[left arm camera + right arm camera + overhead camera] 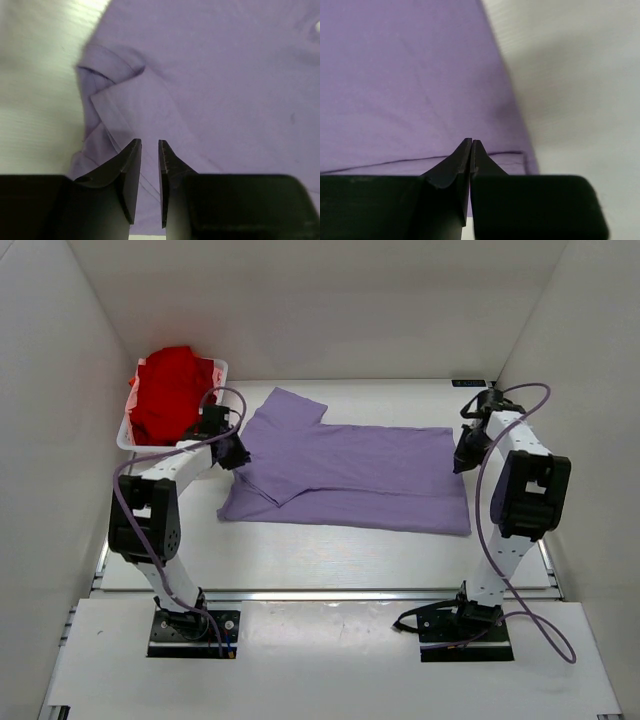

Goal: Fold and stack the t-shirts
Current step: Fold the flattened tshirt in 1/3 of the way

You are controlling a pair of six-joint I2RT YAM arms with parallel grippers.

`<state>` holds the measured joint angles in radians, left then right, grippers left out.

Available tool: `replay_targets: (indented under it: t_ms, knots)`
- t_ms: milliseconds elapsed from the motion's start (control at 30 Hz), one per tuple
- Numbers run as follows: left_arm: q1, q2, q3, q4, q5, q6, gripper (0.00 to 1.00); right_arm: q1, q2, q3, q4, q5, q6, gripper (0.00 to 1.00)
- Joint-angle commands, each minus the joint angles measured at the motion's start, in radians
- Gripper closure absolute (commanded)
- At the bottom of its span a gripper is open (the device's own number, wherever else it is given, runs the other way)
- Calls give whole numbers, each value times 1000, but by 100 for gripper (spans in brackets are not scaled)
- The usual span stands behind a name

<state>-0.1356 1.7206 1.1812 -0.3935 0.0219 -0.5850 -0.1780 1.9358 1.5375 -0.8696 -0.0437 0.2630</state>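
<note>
The lavender-purple t-shirt lies spread flat across the middle of the table, its left side partly folded over with one sleeve pointing to the back. The bright red t-shirt sits bunched in the white tray. My left gripper hovers over the purple shirt's left edge; in the left wrist view the left gripper stands open by a narrow gap with nothing in it, over purple cloth. My right gripper is at the shirt's right edge; in the right wrist view the right gripper is shut just above the hem, with no cloth visibly pinched.
The white tray stands at the back left, close behind my left arm. White walls enclose the table on three sides. Bare table lies between the shirt and the arm bases, and more table shows to the right of the shirt.
</note>
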Motion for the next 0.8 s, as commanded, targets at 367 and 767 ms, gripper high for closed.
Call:
replay_targets:
  t_ms: [367, 767]
  knots:
    - [-84, 10, -221, -51, 24, 14, 71, 74, 29, -178, 66, -113, 22, 100]
    - [-35, -125, -301, -74, 42, 69, 63, 86, -37, -318, 81, -119, 28, 100]
